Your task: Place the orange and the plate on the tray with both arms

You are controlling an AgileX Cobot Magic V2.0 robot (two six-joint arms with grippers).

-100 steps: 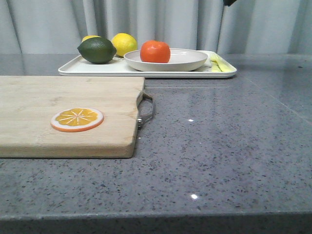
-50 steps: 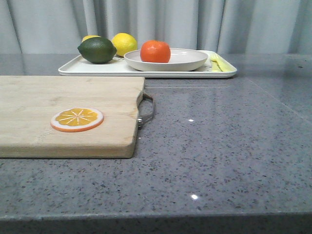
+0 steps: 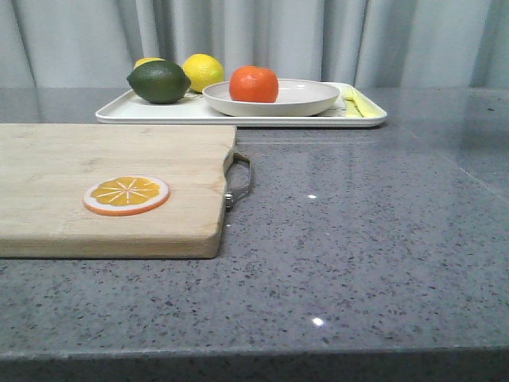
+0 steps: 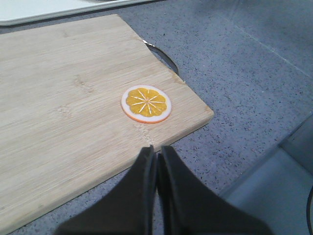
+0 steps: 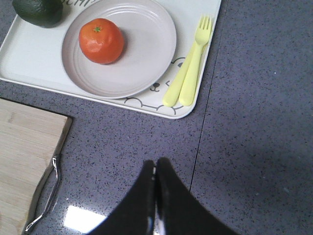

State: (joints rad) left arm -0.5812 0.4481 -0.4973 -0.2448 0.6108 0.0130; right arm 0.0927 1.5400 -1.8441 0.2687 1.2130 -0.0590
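Observation:
The orange (image 3: pixel 254 83) lies in the off-white plate (image 3: pixel 306 100), and the plate stands on the cream-white tray (image 3: pixel 159 113) at the back of the counter. The right wrist view shows the same: the orange (image 5: pixel 101 41) in the plate (image 5: pixel 146 44) on the tray (image 5: pixel 29 58) with its bear outline. My right gripper (image 5: pixel 156 162) is shut and empty over the grey counter, short of the tray. My left gripper (image 4: pixel 156 148) is shut and empty at the edge of the wooden cutting board (image 4: pixel 58 98). Neither gripper shows in the front view.
A dark green fruit (image 3: pixel 159 82) and yellow lemons (image 3: pixel 203 72) lie on the tray's left part, two yellow forks (image 5: pixel 190 73) on its right. An orange slice disc (image 3: pixel 126 195) lies on the cutting board (image 3: pixel 95 183), which has a metal handle (image 3: pixel 238 179).
A dark arm part at the top right edge of the front view earlier has left the view. The orange, plate and tray have not moved.

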